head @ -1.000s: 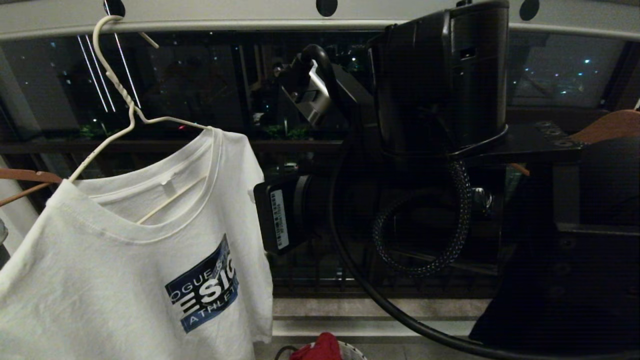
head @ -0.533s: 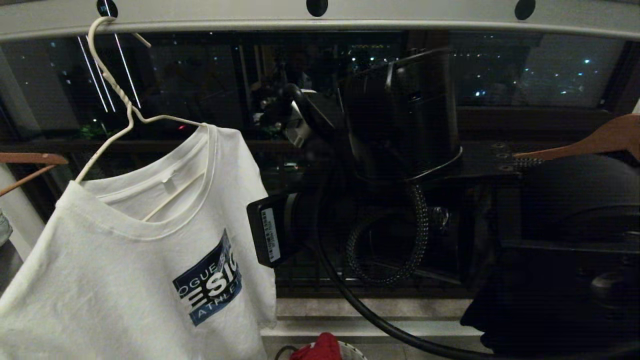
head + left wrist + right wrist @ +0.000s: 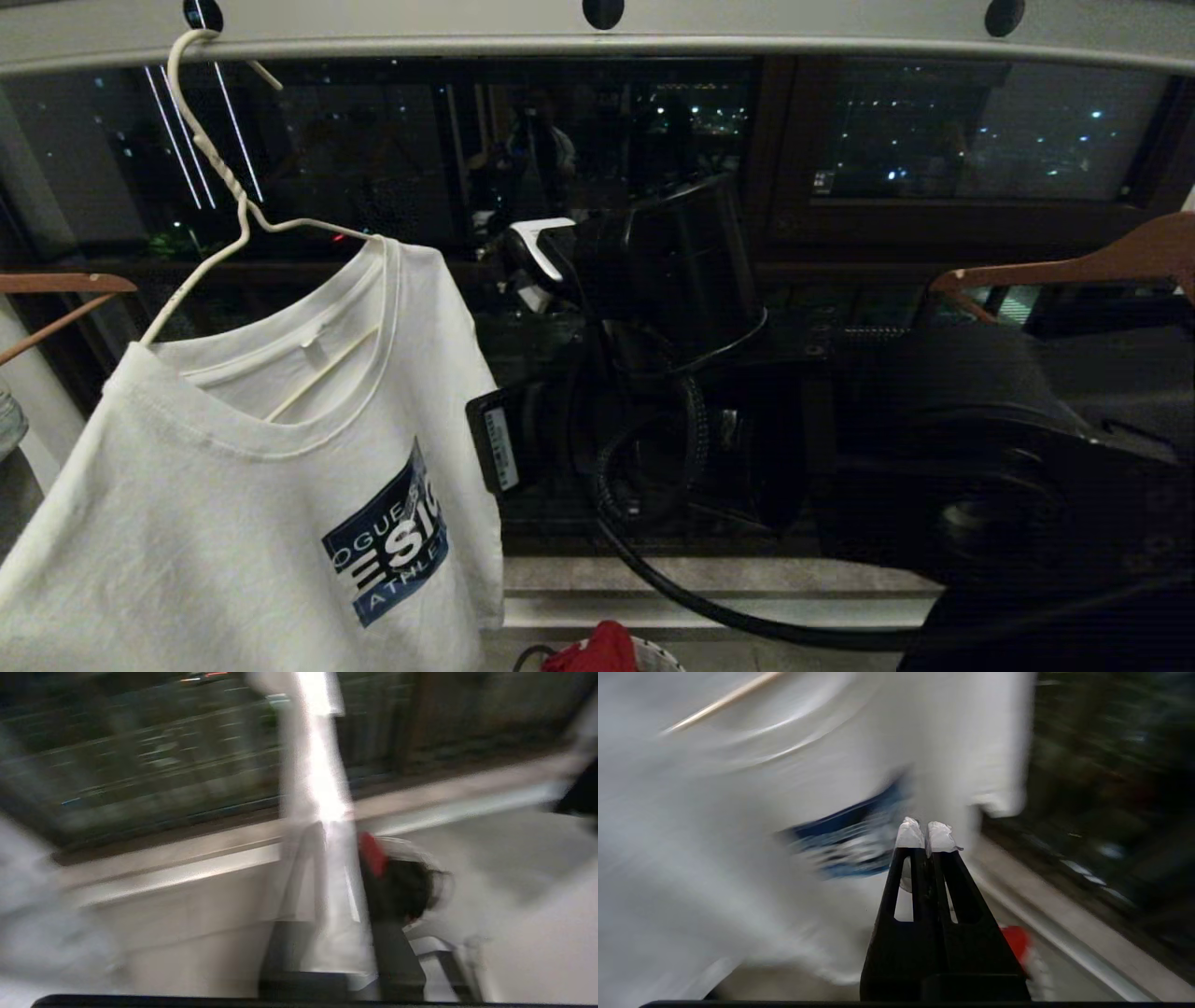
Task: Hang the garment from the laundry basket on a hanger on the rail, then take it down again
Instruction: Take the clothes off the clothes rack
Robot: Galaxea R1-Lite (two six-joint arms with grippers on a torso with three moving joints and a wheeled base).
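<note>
T-shirt [image 3: 252, 485] hangs on the hanger [image 3: 219, 187] from the rail [image 3: 597, 37].
Right gripper [image 3: 924, 835] hangs near the shirt's print, jaws pressed together, empty; left gripper's jaws still closing.

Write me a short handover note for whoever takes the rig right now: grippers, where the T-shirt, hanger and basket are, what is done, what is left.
Right gripper: shut, empty, raised beside the T-shirt.
Left gripper: still closing; the left wrist view is too blurred to say whether it holds anything.
T-shirt: on the white wire hanger, which is hooked over the rail at its left end.
Laundry basket: on the floor below, a red cloth in it.
Done: hanging.
Left: unhook the hanger, take the shirt down again.
</note>
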